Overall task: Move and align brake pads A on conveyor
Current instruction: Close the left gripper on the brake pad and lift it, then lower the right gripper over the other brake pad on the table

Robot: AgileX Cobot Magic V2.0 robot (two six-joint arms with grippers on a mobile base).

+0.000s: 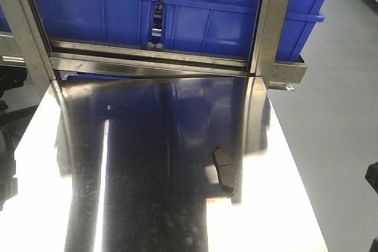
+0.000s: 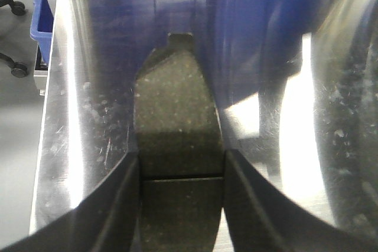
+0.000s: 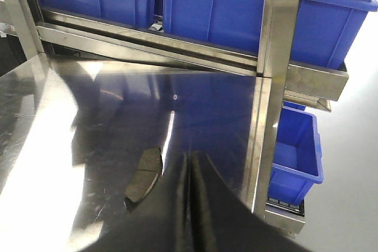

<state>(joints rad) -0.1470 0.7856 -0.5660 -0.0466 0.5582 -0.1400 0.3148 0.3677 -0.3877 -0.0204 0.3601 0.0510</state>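
Between the fingers point(image 2: 112, 205) of the left gripper point(image 2: 181, 157) we saw a brake pad point(image 2: 177, 104) clamped by its long edges, its cross groove level with the fingertips and its far end reaching beyond them over the steel tabletop point(image 2: 77, 116). We found the right gripper point(image 3: 189, 157) pinched closed on nothing. Just left of its tips a second brake pad point(image 3: 143, 176) lay flat on the steel, apart from them. Farther beyond stood blue bins point(image 3: 224, 10) on a steel rack point(image 3: 277, 39).
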